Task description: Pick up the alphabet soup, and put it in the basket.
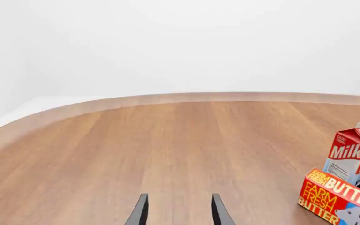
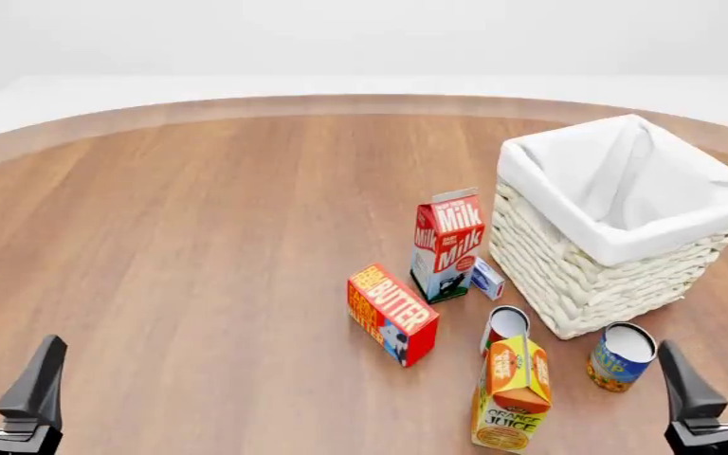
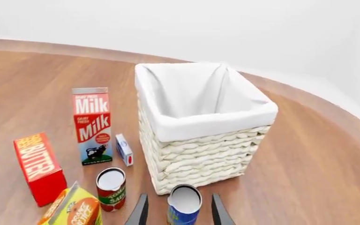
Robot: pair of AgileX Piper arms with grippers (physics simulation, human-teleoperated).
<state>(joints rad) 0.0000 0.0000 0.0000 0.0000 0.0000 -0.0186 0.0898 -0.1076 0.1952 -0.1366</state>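
Note:
The alphabet soup [image 2: 620, 357] is a small blue can with yellow-orange markings and a pale top, standing on the table just in front of the basket [image 2: 617, 223]. In the right wrist view the can [image 3: 183, 206] stands just ahead of my open right gripper [image 3: 178, 211], in line with the gap between its fingers, with the basket [image 3: 202, 124] behind it. In the front view my right gripper [image 2: 718, 374] is open, right of the can. My left gripper [image 2: 4, 365] is open and empty at the front left, and it also shows in the left wrist view [image 1: 177, 211].
A milk carton [image 2: 446, 245], a butter box [image 2: 392, 314], a red-and-white can [image 2: 504, 329], an orange juice carton [image 2: 514, 393] and a small blue-white box [image 2: 487, 278] stand left of the basket. The table's curved far edge [image 2: 338, 102] lies beyond.

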